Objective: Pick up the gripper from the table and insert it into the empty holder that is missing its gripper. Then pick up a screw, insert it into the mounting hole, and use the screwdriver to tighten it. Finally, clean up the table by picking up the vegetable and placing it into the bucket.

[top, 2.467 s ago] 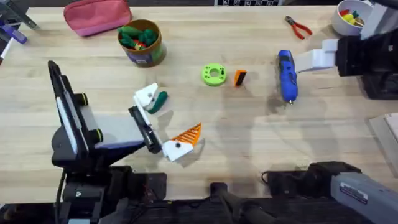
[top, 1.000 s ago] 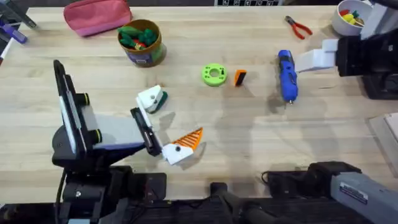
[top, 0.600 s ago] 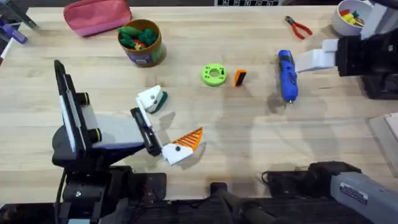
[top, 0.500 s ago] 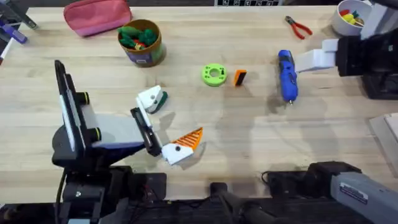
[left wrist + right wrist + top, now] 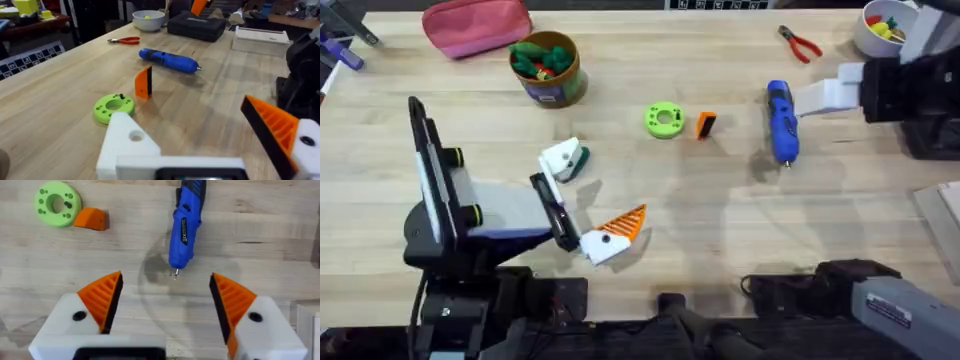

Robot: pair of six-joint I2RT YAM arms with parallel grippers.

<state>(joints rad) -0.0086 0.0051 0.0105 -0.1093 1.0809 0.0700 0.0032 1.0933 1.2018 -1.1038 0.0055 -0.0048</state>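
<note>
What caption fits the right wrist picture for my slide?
Open right gripper with orange ribbed pads above the wooden table, facing the blue pen-like screwdriver, green ring-shaped disc and small orange wedge tip.

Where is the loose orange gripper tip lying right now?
In the overhead view the gripper tip lies on the table near the middle, just right of the green ring disc and left of the screwdriver, apart from both.
</note>
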